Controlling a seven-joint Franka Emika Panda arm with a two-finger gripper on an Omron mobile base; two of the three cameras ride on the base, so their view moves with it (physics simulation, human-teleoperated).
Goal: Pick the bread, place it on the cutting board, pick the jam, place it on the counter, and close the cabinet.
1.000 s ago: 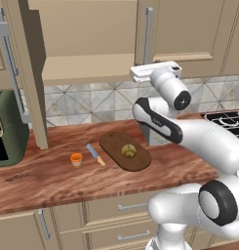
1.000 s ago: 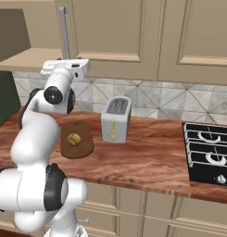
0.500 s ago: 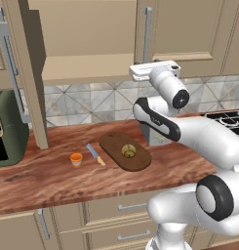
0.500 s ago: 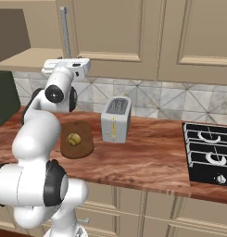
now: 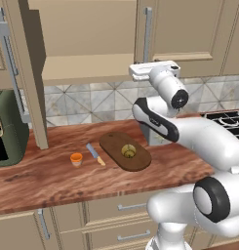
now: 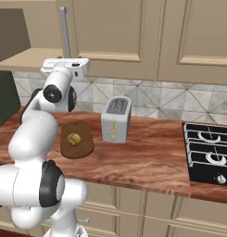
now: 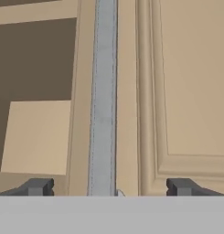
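Far left on the counter (image 5: 38, 180), a dark green appliance (image 5: 6, 129) sits against the wall. Above it the cabinet (image 5: 87, 41) stands open, its door (image 5: 30, 73) swung out edge-on toward the camera, grey bar handle (image 5: 11, 63) on its outer face; inner shelf bare. On the worktop below, the jam (image 5: 76, 158), small orange jar, upright. Just right of it a small tan-handled knife (image 5: 95, 154) lying flat, between jar and cutting board (image 5: 113, 144). Board is a dark oval slab; bread (image 5: 127, 152) rests on it, toward its right end. Right base view: same bun on board, toaster (image 6: 116, 119) just beside the board's right edge, stove burners (image 6: 210, 152) well apart at far right. Gripper (image 7: 109, 188) raised high at the closed right cabinet door, pointed straight at it. Hand view: fingers (image 7: 38, 186) spread wide, nothing between them, vertical grey door handle (image 7: 103, 91) centred ahead in the gap; open cabinet interior dark to its left, panelled door face to its right.
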